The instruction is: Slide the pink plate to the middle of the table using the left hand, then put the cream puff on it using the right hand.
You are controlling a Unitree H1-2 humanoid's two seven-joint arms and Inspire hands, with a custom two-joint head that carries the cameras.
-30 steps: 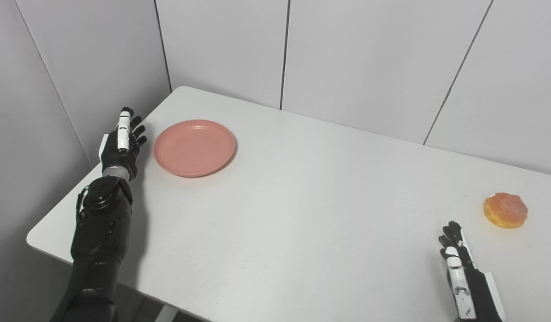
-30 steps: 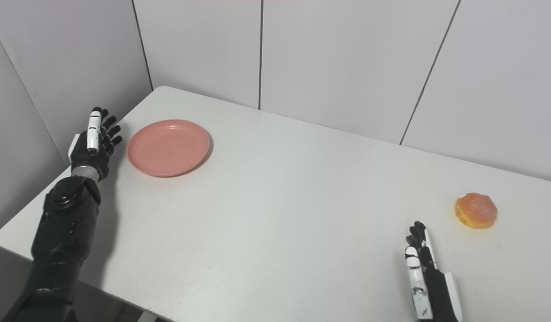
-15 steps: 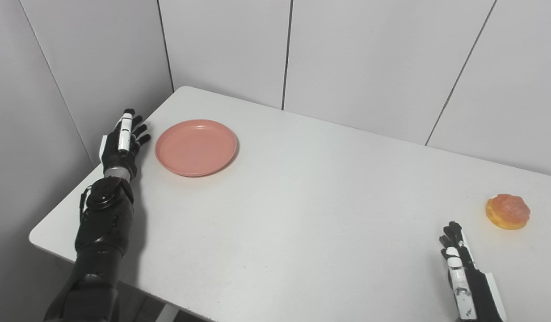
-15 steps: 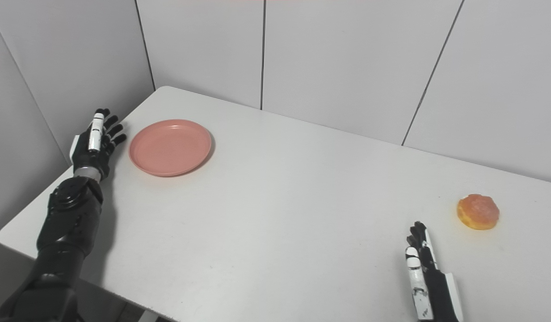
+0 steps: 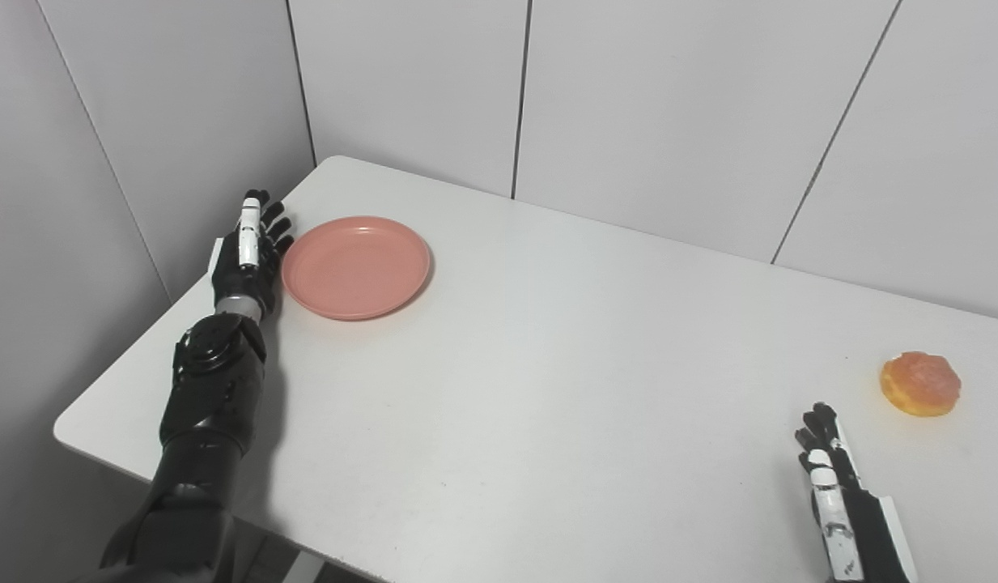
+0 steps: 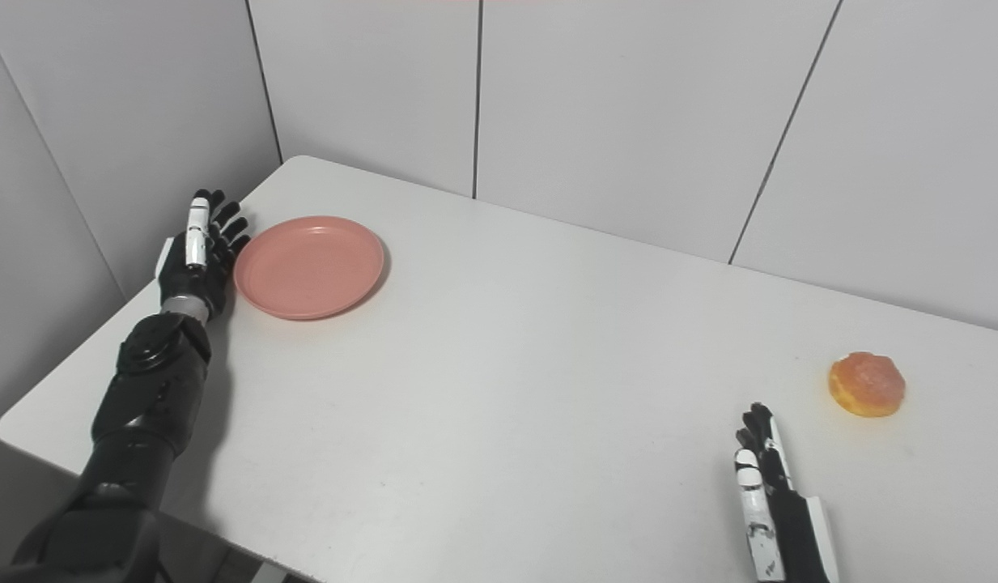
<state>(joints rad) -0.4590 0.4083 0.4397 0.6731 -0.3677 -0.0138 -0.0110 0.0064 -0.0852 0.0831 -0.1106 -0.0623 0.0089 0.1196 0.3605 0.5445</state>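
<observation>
Plate [image 5: 356, 266] far left, seemingly touching left hand [image 5: 246, 263]; puff [image 5: 920, 383] far right.

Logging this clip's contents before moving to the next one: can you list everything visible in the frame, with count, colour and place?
plate: one, pink, far left part of the table, empty
cream puff: one, orange-golden, near the table's right edge, lying alone on the surface
table: one, white, fills most of the view, set into a corner
wall panels: pale grey with dark seams, behind and left of the table
left hand: one, black with white trim, open, fingers up, right beside the plate's left rim; contact cannot be told
right hand: one, black with white trim, open, fingers straight, at the near right, short of the cream puff
</observation>
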